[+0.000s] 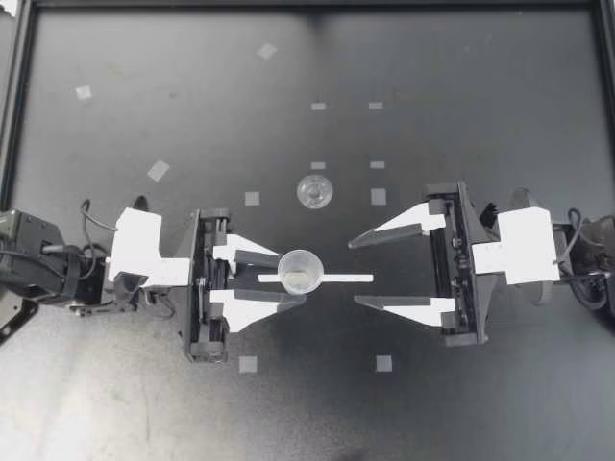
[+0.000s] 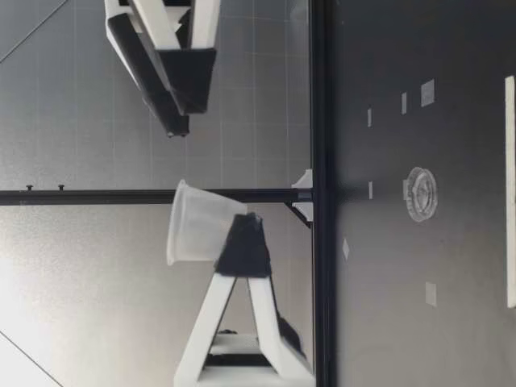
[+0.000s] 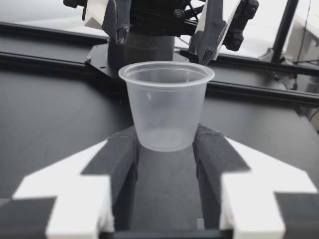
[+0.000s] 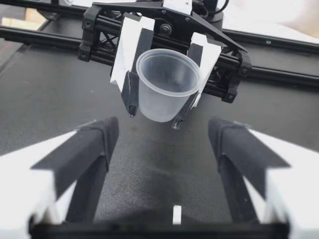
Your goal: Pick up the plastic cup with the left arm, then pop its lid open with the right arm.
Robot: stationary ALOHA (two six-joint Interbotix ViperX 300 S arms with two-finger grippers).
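Top view: a small clear cup (image 1: 301, 272) is being grasped low on its wall by the left tool (image 1: 285, 279), whose fingers are being pressed against it from two sides. In the low view the cup (image 2: 197, 234) is being held well above the desk (image 2: 387, 322), mouth upward and its axis close to upright. The right tool (image 1: 355, 273) is being kept released, its fingers spread wide and nothing being touched by them. The two tools are being pointed at each other, so the cup is being presented straight ahead of the right tool, on its midline and just short of its fingertips; the left arm is the nearer one. This is being borne out in the right wrist view, where the cup (image 4: 167, 84) is being seen beyond the gap between the spread fingers (image 4: 94, 144). A clear lid (image 1: 314, 190) is being left flat on the desk, apart from both tools, and a white strip (image 1: 346, 278) is lying under the cup.
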